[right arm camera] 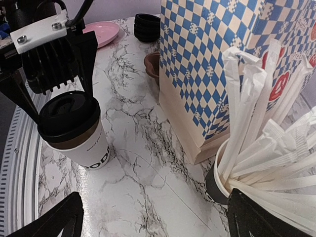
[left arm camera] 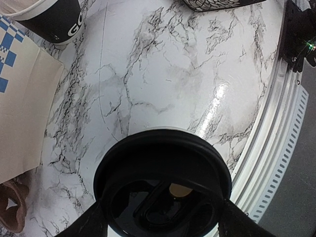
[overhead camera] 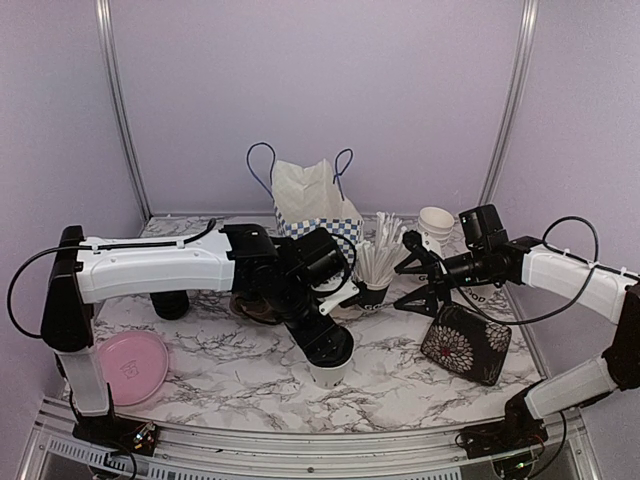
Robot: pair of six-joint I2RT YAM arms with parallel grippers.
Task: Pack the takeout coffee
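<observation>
A white paper coffee cup with a black lid stands on the marble table near the front centre. My left gripper sits over it, its fingers against both sides of the lid. The right wrist view shows the same cup under those fingers. The brown pulp carrier lies behind my left arm, mostly hidden; an edge shows in the left wrist view. My right gripper is open and empty, beside the cup of straws. Its fingertips frame bare table.
A blue-checked paper bag stands at the back centre. A black cup of white straws stands to its right and stacked white cups further back. A black floral pouch lies right, a pink plate and black rings left.
</observation>
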